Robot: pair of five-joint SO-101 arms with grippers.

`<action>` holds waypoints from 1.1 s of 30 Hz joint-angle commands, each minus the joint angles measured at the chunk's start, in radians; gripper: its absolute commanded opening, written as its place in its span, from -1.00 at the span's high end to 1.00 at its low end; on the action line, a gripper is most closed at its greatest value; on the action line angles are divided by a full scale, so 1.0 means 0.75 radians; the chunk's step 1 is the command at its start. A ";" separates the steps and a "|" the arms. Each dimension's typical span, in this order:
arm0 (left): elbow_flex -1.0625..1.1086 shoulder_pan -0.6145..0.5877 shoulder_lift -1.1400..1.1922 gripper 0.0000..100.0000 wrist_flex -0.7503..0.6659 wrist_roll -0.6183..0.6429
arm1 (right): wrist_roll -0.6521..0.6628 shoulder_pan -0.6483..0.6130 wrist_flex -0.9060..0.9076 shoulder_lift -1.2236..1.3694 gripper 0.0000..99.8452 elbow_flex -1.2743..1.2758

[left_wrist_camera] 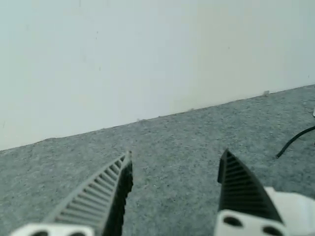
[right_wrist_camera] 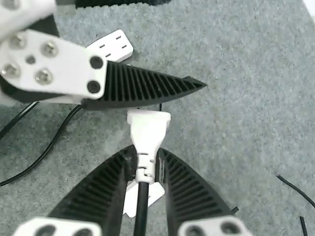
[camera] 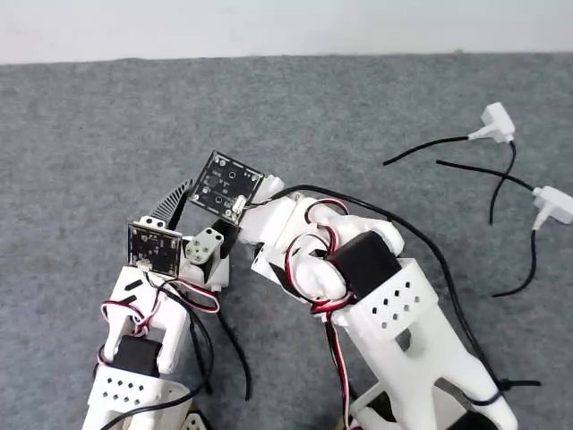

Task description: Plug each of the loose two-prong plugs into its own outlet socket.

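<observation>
Clamped in the right claw, a white plug, cord trailing back; just beyond, left claw spread open, holding nothing; past that, white outlet socket on the grey bench; well apart, 2 already plugged into sockets: upper plug, lower plug.

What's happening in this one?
The right gripper is closed on a white two-prong plug with a black cord, above the grey carpet and near a white outlet block. The left gripper is open and holds nothing. Two other white plugs are plugged into outlet blocks on the carpet.
</observation>
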 commanded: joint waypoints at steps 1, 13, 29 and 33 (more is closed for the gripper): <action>-0.007 0.014 -0.008 0.45 -0.002 -0.014 | -0.016 -0.017 0.003 -0.054 0.98 -0.090; -0.007 0.016 -0.004 0.45 -0.002 -0.014 | -0.023 -0.021 0.052 -0.019 0.98 -0.235; 0.026 0.049 -0.008 0.45 -0.047 -0.051 | -0.055 -0.066 0.138 0.150 0.98 -0.358; 0.028 0.045 -0.010 0.45 -0.047 -0.051 | -0.055 -0.062 0.136 0.140 0.98 -0.317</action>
